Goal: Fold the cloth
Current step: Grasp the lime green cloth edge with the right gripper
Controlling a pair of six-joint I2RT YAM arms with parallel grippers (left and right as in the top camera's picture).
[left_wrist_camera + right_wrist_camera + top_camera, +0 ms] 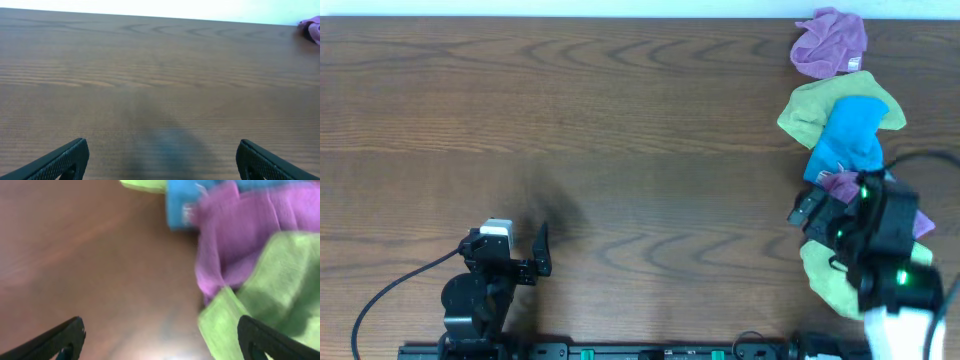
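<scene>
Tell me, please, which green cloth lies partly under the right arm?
The bright lime-green cloth, lowest in the overhead view; the duller yellow-green cloth lies higher, under the blue cloth.

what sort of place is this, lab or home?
Probably a robotics lab bench: bare wood-grain table, left arm and right arm based at its near edge, heap of coloured rags at the right.

Even bright light; my right wrist view is blurred (lime-green terry cloth (285,275) smeared), soft shadow on the brown wooden table (150,75).
</scene>
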